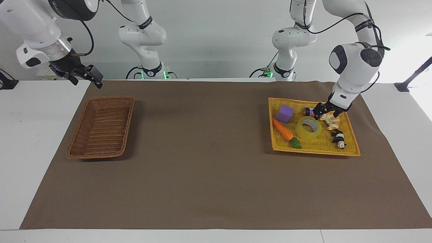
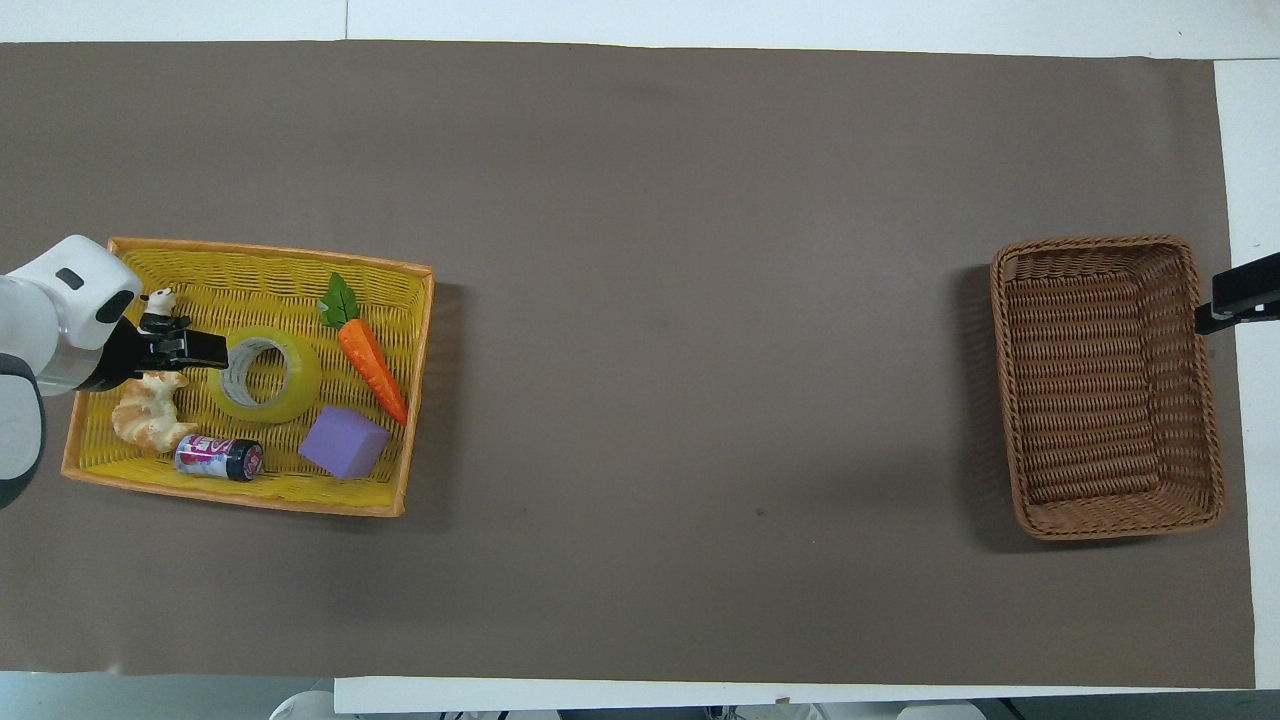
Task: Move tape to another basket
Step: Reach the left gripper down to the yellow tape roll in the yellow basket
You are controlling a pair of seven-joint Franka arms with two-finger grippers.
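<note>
Nearest your robots, the right gripper (image 1: 96, 81) waits in the air at the right arm's end of the table, over the mat's edge beside the brown basket (image 1: 101, 126), and its fingers stand apart with nothing between them. In the overhead view you see only its tip (image 2: 1235, 298) next to the brown basket (image 2: 1105, 385).

At the left arm's end sits the yellow tray (image 1: 347, 150). On its side nearest the robots lie a small can (image 1: 313, 111) and a purple block (image 1: 285, 113), with a croissant (image 1: 331, 122) next to the can. Your left gripper (image 1: 320, 112) hangs low over the tray, between the panda and the croissant, just at the edge of the tape (image 1: 308, 127); from above, its tip (image 2: 190, 348) overlaps the rim of the tape (image 2: 265, 375). Its fingers are open, and they do not touch the roll. The tape lies flat in the middle of the tray.

Farther out lie a toy carrot (image 1: 282, 130) and a panda figure (image 1: 339, 138).
</note>
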